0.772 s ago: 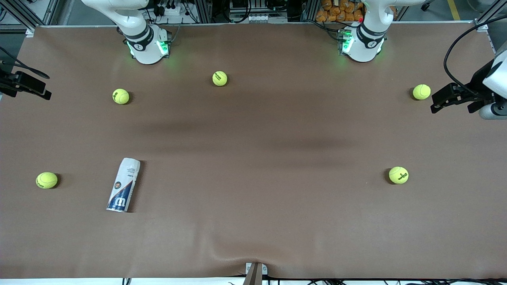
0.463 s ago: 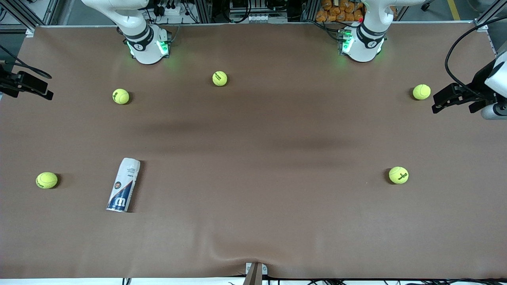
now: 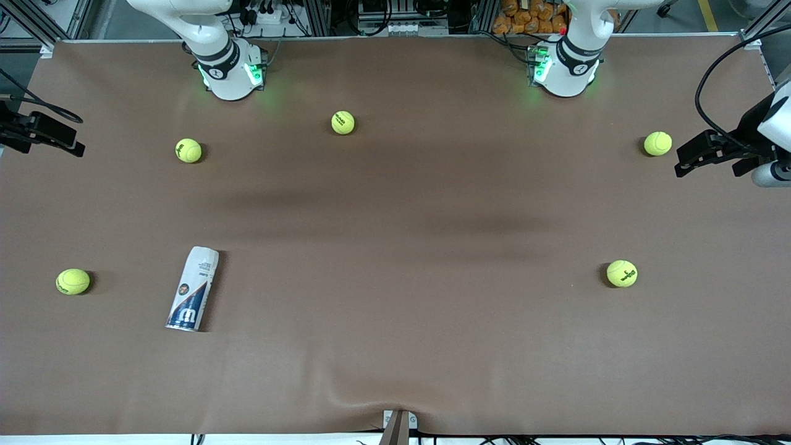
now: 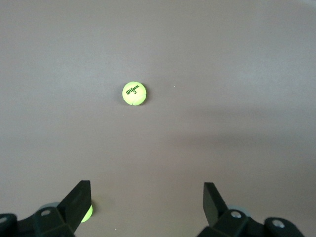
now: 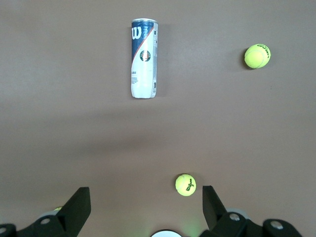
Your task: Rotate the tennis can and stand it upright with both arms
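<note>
The tennis can (image 3: pixel 192 288) lies on its side on the brown table toward the right arm's end. Its white end points toward the robots' bases and its navy end with the silvery rim is nearer the front camera. In the right wrist view the tennis can (image 5: pixel 143 58) lies well away from the fingers. My right gripper (image 3: pixel 52 147) hangs open over the table edge at the right arm's end, empty (image 5: pixel 145 195). My left gripper (image 3: pixel 704 168) hangs open over the left arm's end, also empty (image 4: pixel 146 192). Neither touches the can.
Several yellow-green tennis balls are scattered on the table: one (image 3: pixel 73 281) beside the can, one (image 3: pixel 188 150) and one (image 3: pixel 343 122) near the right arm's base (image 3: pixel 230 74), one (image 3: pixel 657 143) next to the left gripper, one (image 3: pixel 621 273) nearer the camera. A ripple in the cloth (image 3: pixel 371 395) runs across the middle of the table.
Both grippers have drifted only slightly. The can and the balls have not moved.
</note>
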`<state>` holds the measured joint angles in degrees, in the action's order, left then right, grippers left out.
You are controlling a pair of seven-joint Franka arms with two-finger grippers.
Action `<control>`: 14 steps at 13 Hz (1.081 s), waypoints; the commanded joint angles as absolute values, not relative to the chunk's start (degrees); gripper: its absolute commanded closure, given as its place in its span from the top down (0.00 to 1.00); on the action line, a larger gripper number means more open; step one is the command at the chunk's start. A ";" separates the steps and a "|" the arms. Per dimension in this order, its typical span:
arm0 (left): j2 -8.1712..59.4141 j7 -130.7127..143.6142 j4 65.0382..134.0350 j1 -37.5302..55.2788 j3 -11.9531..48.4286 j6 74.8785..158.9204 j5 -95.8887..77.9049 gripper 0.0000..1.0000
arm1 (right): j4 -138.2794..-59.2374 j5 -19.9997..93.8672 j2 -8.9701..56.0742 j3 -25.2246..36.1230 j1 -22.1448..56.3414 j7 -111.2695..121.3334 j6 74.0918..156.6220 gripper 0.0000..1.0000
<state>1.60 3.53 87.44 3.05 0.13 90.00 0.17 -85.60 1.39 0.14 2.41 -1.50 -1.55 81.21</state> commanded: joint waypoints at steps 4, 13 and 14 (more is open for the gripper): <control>1.32 4.04 87.10 3.16 0.09 89.47 0.44 1.00 | -84.46 0.44 0.44 2.29 -1.05 -2.02 81.21 1.00; 1.67 3.96 87.63 2.72 0.26 89.12 0.53 1.00 | -84.29 0.79 0.53 2.46 -1.49 -1.93 81.74 1.00; 1.76 3.96 87.63 2.72 0.18 89.03 0.61 1.00 | -84.29 0.79 0.53 2.46 -1.41 -1.93 81.74 1.00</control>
